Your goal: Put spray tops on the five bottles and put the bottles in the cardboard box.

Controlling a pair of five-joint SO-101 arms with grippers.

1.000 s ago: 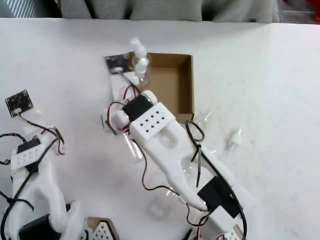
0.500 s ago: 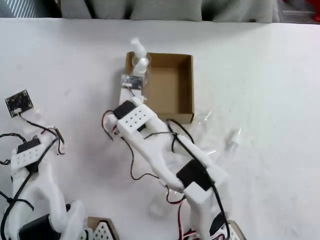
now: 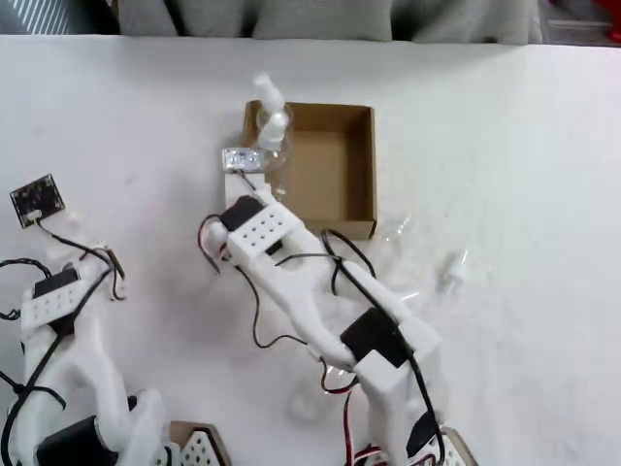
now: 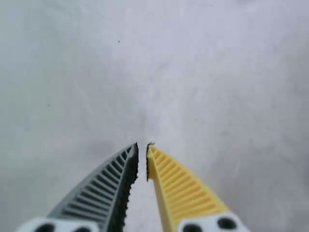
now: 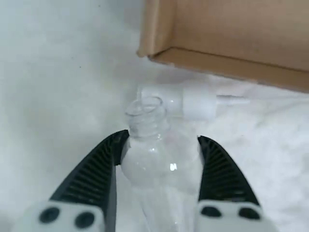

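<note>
My right gripper (image 5: 159, 145) is shut on a clear uncapped bottle (image 5: 157, 159), with a black finger pressed against each shoulder and the open neck pointing at the cardboard box (image 5: 231, 34). A white spray top (image 5: 193, 104) lies on the table between the neck and the box wall, near a box corner. From above, the right arm (image 3: 291, 262) ends at the left wall of the box (image 3: 361, 165), where white spray tops (image 3: 272, 112) and the clear bottle (image 3: 270, 153) show. My left gripper (image 4: 142, 147) is shut and holds nothing, over bare table.
Clear bottles lie right of the box's near corner (image 3: 393, 233) and under the right arm (image 3: 310, 398). A loose spray top (image 3: 453, 267) lies further right. The left arm (image 3: 58, 301) is folded at the lower left with its camera board (image 3: 35, 197) beside it.
The right arm pulled back slightly from left of the box's far left corner to beside its left wall, and its elbow folded in. The left arm kept still.
</note>
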